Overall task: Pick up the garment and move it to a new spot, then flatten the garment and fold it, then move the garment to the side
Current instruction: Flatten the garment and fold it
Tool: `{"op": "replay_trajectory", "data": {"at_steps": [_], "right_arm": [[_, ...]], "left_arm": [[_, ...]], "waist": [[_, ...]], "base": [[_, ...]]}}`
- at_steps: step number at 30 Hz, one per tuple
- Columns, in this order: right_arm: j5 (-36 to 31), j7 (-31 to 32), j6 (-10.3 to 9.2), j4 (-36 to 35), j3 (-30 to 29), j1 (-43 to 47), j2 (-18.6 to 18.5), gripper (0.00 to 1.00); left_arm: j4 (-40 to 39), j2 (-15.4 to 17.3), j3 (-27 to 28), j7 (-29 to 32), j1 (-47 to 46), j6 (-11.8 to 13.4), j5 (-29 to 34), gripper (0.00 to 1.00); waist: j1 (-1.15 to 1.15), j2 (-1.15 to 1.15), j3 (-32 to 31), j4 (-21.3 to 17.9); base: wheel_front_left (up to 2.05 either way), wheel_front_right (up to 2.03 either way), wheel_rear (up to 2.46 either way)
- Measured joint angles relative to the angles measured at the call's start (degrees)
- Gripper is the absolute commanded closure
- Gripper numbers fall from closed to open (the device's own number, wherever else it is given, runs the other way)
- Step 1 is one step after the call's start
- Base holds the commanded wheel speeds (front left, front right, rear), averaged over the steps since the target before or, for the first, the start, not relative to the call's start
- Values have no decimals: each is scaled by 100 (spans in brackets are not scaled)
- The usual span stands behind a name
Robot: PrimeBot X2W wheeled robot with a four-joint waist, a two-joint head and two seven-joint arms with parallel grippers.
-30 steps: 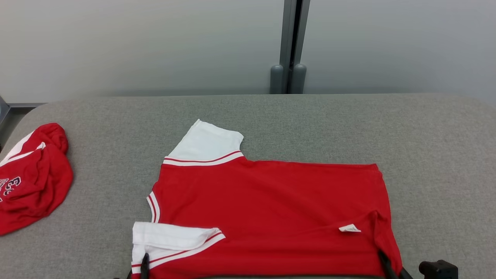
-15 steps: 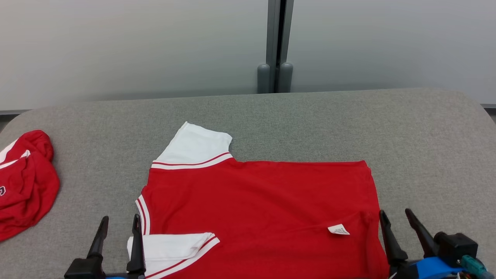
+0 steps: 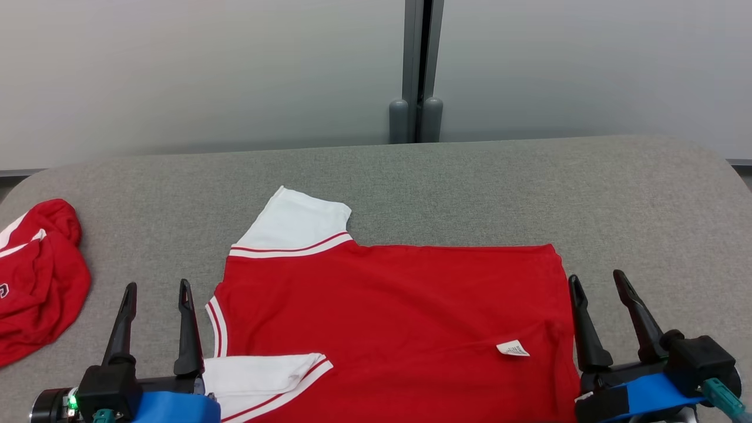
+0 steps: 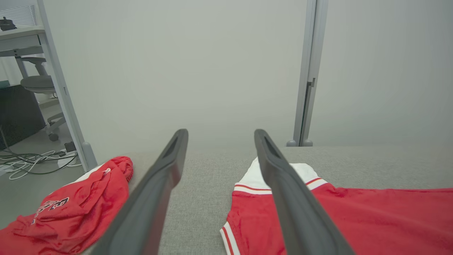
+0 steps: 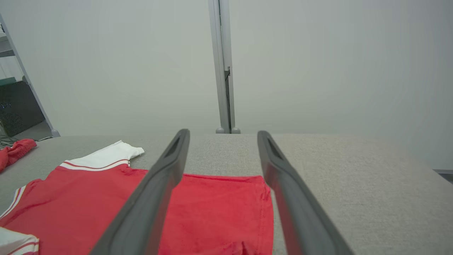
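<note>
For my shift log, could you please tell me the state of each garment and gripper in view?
Red shirt: spread flat, near sleeve folded inward.
Second red garment: crumpled in a heap.
Left gripper: open, empty.
Right gripper: open, empty.

Bare table (image 3: 646, 205) beyond the garment (image 3: 399, 305); crumpled red cloth (image 3: 35, 294) (far left) is out of the way.
</note>
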Motion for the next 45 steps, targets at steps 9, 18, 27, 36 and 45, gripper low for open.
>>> {"op": "replay_trajectory", "data": {"at_steps": [9,18,27,36,45], "right_arm": [[-102,0,0,190,-56,25,37,0],[-140,22,0,1063,145,-1256,-573,0],[12,616,0,2227,643,-2914,-868,0],[223,413,0,2635,1096,-3679,-791,0],[372,168,0,2911,1393,-4133,-690,0]], "left_arm": [[210,49,22,0,-53,-101,91,0],[961,786,-81,-1,-1835,-312,10,0],[2374,1581,-1357,380,-4067,-385,-860,0],[3484,2095,-2824,1131,-5412,-386,-2006,0],[4303,2368,-3929,1484,-5948,-386,-2802,0]], "waist": [[0,1,121,-44],[0,1,597,-196],[2,2,1415,-571],[2,3,2242,-905],[1,2,2756,-1087]], "base": [[0,0,0],[0,0,0],[0,0,0],[0,0,0],[0,0,0]]}}
